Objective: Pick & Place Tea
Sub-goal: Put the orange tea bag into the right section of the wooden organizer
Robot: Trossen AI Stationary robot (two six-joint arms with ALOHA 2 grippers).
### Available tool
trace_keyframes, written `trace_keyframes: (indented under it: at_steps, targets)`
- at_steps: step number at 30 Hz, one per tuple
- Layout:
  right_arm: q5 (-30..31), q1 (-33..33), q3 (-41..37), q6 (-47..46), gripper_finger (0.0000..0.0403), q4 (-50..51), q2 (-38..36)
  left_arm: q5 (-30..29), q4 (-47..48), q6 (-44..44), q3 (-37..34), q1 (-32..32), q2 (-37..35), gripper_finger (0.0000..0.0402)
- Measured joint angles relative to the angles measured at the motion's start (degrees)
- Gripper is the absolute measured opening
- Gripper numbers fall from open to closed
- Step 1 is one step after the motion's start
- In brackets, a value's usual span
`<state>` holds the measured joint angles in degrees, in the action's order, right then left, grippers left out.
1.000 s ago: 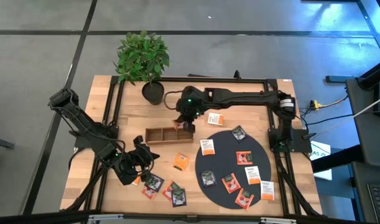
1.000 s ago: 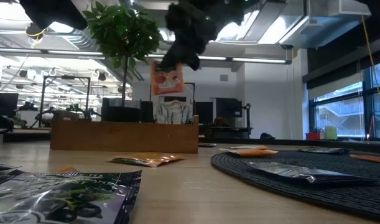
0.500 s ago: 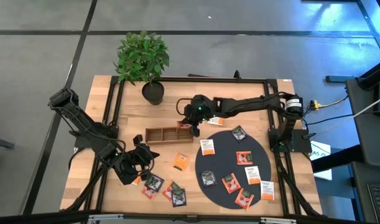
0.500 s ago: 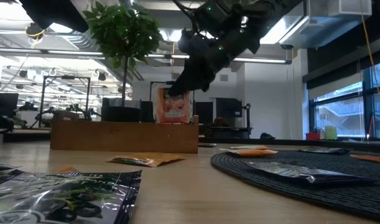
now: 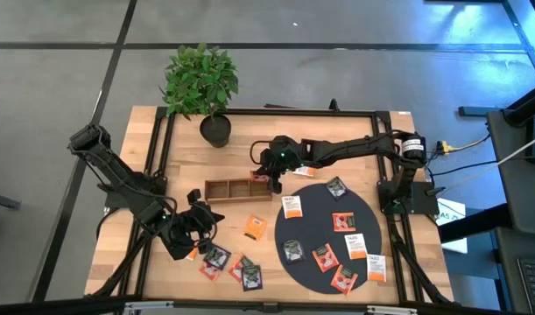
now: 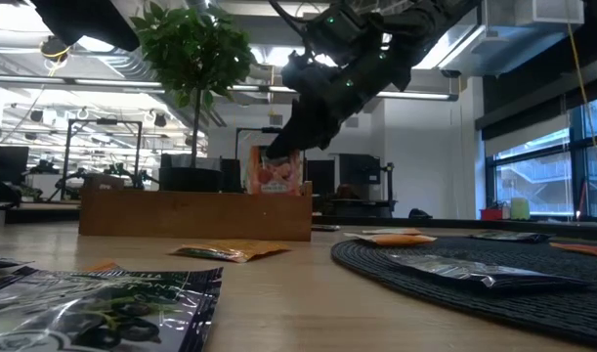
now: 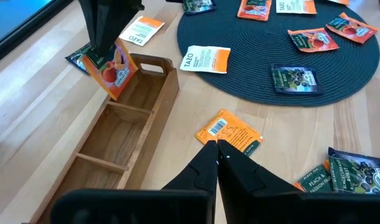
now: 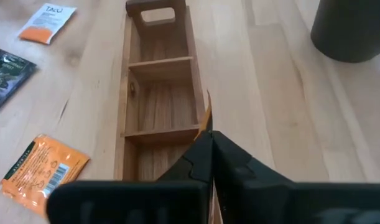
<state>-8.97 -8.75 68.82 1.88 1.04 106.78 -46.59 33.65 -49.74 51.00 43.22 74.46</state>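
Observation:
My right gripper (image 5: 270,178) is above the right end of the brown wooden tray (image 5: 236,190) and is just starting to open on a red-orange tea sachet (image 7: 109,70). The sachet also shows in the low view (image 6: 276,173), its lower part behind the tray's wall (image 6: 195,215). My left gripper (image 5: 206,220) is shut and empty above the table's near left. An orange sachet (image 7: 229,130) lies just ahead of it. Several more sachets lie on the black round mat (image 5: 359,210) and near the front edge (image 5: 232,265). My right gripper has the red-orange sachet's upper edge (image 7: 101,55) between its two fingers, which come from above and point down. The sachet hangs below the fingers, tilted, and its lower corner (image 7: 113,94) dips into the tray's right end compartment. Whether it touches the tray floor I cannot tell.
A potted plant (image 5: 201,83) stands at the table's far left, behind the tray. A white and orange sachet (image 5: 304,168) lies on the wood beyond the mat. The tray's other two compartments (image 8: 162,84) hold nothing. Black frame rails run along the table's edges.
My right gripper has gone down and a little toward the table's right edge with the red-orange sachet. The sachet was clear above the tray. Now its lower part is down behind the tray's wall at the right end. The gripper has just started to open on it.

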Motion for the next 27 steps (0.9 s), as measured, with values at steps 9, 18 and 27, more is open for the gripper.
trace_keyframes:
  at_steps: [9,18,27]
  targets:
    - [6.4,0.0,0.0,-0.3,0.0025,0.0,0.0,0.0,0.0,0.0,0.0,0.0,0.0,0.0005]
    - [6.5,0.2,0.0,0.0,0.0025,0.0,0.0,0.0,0.0,0.0,0.0,0.0,0.0,0.0005]
    - [3.3,0.4,0.0,0.9,0.0026,0.0,0.0,0.1,0.0,0.0,0.0,0.0,0.0,0.0005]
